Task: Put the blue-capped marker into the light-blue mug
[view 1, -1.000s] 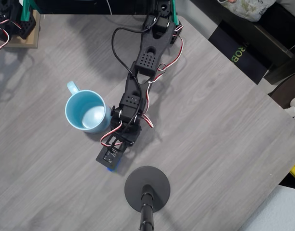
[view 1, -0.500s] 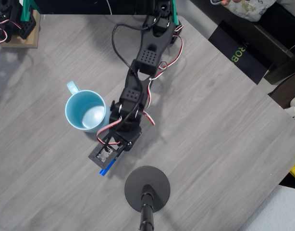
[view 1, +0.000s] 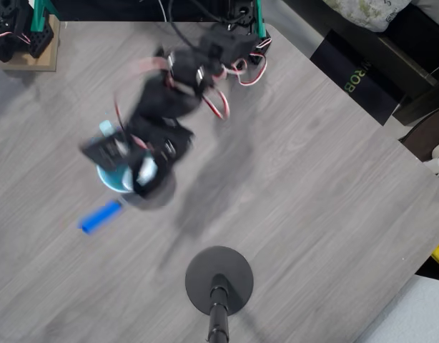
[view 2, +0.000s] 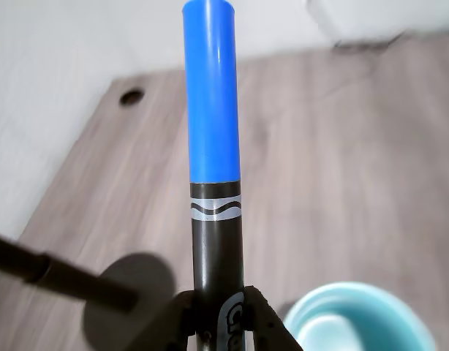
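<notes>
Presently catalogued: one marker (view 2: pixel 213 168), black barrel and blue cap, clamped at its lower barrel by the pincer (view 2: pixel 219 311), whose jaws were closed tight on it. Its long axis ran straight out from the pincer, cap leading. One mug (view 2: pixel 360 322), pale blue, sat on the desk (view 2: pixel 341 161) low and right in the wrist view, mouth up. From above, the blurred arm hung over the mug (view 1: pixel 109 179); the cap (view 1: pixel 100 216) projected beyond it, lower left. Judgement: marker needed tipping cap-down over the mouth.
</notes>
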### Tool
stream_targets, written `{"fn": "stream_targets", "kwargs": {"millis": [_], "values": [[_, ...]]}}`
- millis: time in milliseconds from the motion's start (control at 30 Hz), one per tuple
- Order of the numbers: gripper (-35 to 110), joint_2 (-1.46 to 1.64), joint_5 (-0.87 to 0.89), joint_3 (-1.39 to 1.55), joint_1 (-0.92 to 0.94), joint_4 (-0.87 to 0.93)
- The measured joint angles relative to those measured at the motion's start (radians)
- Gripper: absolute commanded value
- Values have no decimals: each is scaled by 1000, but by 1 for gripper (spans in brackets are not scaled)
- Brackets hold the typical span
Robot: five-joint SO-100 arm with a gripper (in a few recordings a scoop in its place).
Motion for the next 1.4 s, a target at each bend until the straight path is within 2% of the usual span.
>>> {"fn": "stream_targets", "kwargs": {"millis": [300,533,800,900,1067,1400], "values": [[0,15,-101,0,241,-29],[0,2,-109,0,302,-29],[0,-5,-77,0,253,6],[0,12,-72,0,212,69],[0,120,-72,0,146,158],[0,308,-60,-2,130,187]]}}
